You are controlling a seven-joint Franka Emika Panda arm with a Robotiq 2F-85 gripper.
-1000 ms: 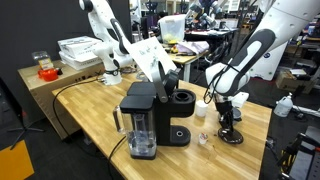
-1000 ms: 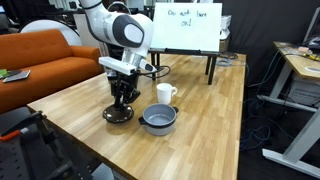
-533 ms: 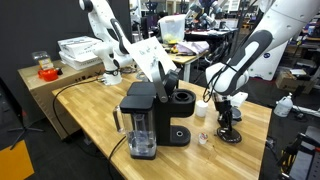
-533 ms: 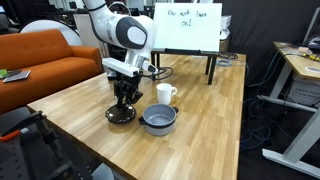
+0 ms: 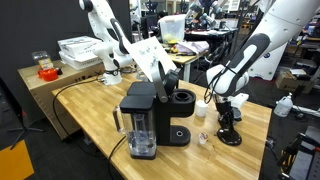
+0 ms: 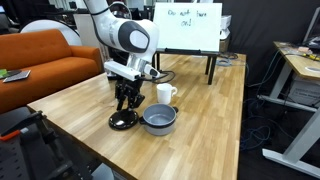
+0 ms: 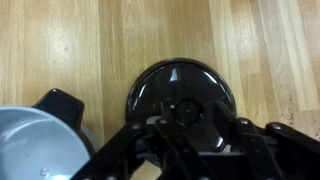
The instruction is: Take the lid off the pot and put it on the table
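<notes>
The lid is a flat dark disc with a centre knob, lying at or just above the table, right beside the pot. The pot is shallow and grey inside and out, and it stands open. My gripper points down at a slant over the lid, its fingers opening around the knob. In the wrist view the lid fills the centre, the gripper sits at its knob, and the pot shows at the lower left. The lid and gripper also show in an exterior view.
A white cup stands just behind the pot. A black coffee machine stands mid-table, with a whiteboard sign at the far end. A cabinet with white boxes stands beyond the table.
My gripper has shifted a little toward the pot and lower, carrying the lid with it. The pot and cup have not moved.
</notes>
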